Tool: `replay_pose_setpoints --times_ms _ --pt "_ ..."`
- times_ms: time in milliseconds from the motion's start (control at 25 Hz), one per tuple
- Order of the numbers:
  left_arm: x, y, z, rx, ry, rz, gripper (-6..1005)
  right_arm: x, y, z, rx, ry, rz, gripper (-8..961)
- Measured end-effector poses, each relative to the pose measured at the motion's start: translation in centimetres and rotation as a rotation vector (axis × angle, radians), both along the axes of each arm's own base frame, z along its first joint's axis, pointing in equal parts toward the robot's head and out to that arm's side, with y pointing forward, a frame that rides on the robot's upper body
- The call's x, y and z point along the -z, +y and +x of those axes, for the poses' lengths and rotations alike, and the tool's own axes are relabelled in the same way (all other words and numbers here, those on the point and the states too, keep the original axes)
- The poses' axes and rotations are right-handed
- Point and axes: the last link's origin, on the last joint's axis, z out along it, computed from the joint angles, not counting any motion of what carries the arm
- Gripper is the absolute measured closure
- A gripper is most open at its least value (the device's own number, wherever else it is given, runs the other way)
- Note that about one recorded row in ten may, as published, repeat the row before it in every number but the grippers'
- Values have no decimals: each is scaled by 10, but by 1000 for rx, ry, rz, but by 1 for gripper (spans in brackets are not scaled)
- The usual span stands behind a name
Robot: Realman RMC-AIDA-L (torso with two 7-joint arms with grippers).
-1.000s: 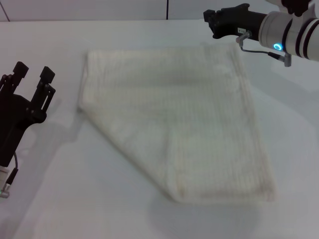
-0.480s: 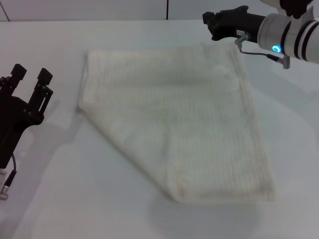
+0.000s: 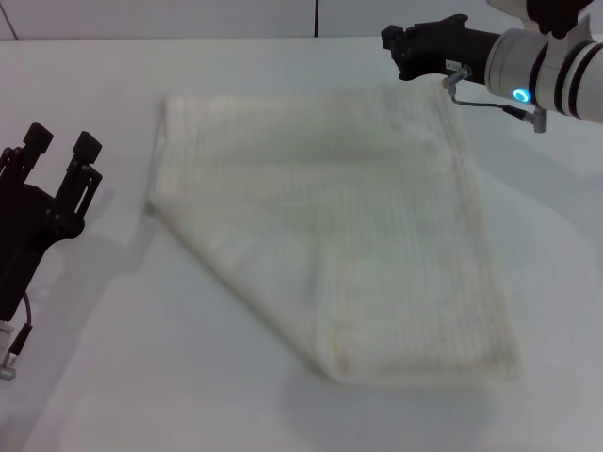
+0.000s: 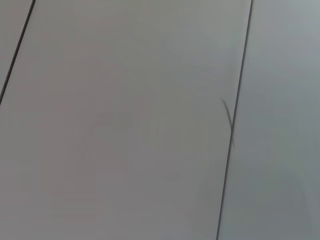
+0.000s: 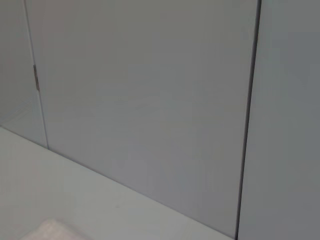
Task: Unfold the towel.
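The towel [image 3: 339, 226] is a large cream-white waffle-textured cloth lying flat on the white table [image 3: 122, 377]. It is folded over, with a slanted folded edge running from its left side to its near corner. A small bit of it also shows in the right wrist view [image 5: 50, 231]. My right gripper [image 3: 396, 52] hovers at the towel's far right corner, just beyond its edge. My left gripper [image 3: 62, 141] is open and empty, standing off the towel's left side near the table's left edge.
A grey panelled wall [image 3: 188, 17] runs behind the table's far edge. Both wrist views show mostly wall panels [image 4: 125, 125]. Bare table lies to the left of, in front of and to the right of the towel.
The right arm has sunk a little by the towel's far right corner. The left gripper has barely moved. The towel has not moved.
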Motion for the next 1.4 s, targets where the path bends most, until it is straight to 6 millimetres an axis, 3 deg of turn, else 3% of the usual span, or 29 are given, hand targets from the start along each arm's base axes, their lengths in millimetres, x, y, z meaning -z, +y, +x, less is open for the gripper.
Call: replay_pose_setpoints --times_ms 1200,1400 --pt "0 0 0 0 1 0 439 0 1 -2 -4 -1 0 954" --pt "0 0 0 0 0 -1 442 -7 9 -10 -12 -4 -1 954"
